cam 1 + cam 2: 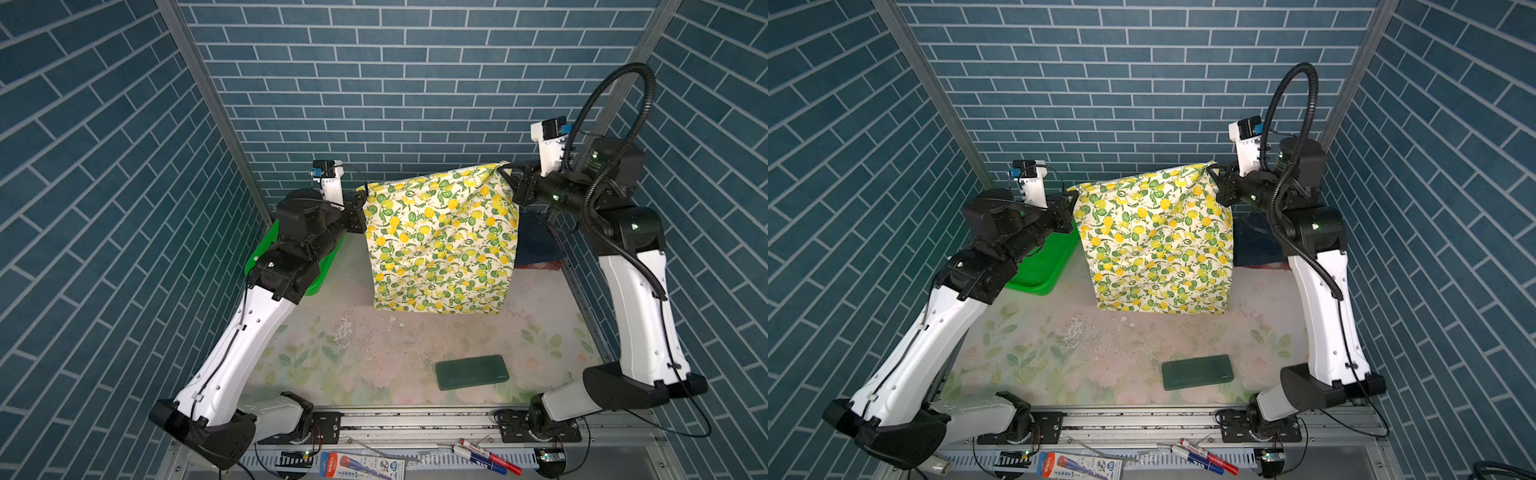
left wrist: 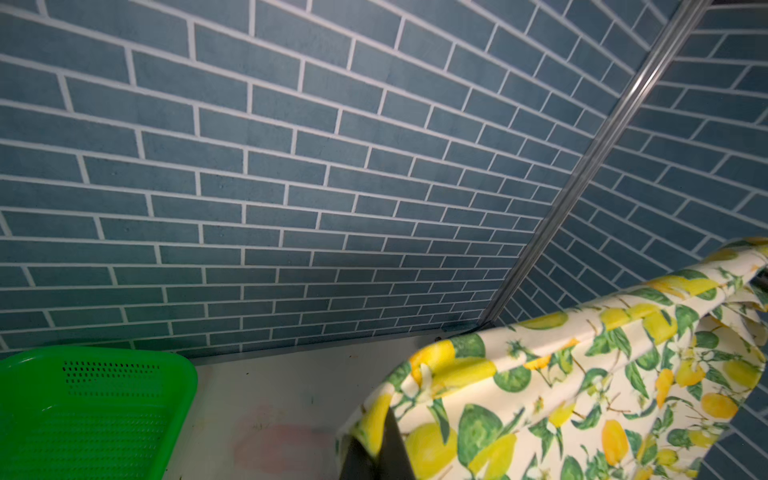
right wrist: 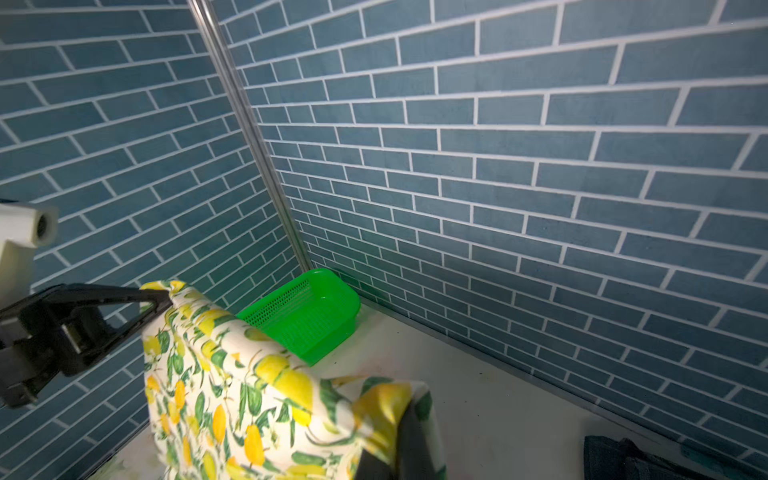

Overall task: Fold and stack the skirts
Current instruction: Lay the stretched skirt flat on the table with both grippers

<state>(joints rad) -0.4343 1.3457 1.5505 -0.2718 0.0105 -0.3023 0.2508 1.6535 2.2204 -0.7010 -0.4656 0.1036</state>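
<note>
The cream skirt with the lemon and leaf print (image 1: 440, 241) (image 1: 1154, 241) hangs spread out at the back middle of the table, stretched between my two grippers. My left gripper (image 1: 362, 195) (image 1: 1072, 195) (image 2: 382, 419) is shut on its upper left corner. Higher up, my right gripper (image 1: 505, 168) (image 1: 1212, 168) (image 3: 409, 419) is shut on the upper right corner. I cannot tell whether the lower hem touches the table. A dark blue denim skirt (image 1: 534, 241) (image 1: 1256, 245) (image 3: 623, 457) lies at the back right behind the hanging cloth. A reddish edge (image 1: 540, 265) shows under it.
A green mesh basket (image 1: 316, 282) (image 1: 1042, 266) (image 2: 83, 415) (image 3: 311, 316) stands at the back left under my left arm. A flat dark green slab (image 1: 471, 371) (image 1: 1197, 371) lies near the front right. Markers (image 1: 490, 457) lie on the front rail. Brick-patterned walls enclose three sides.
</note>
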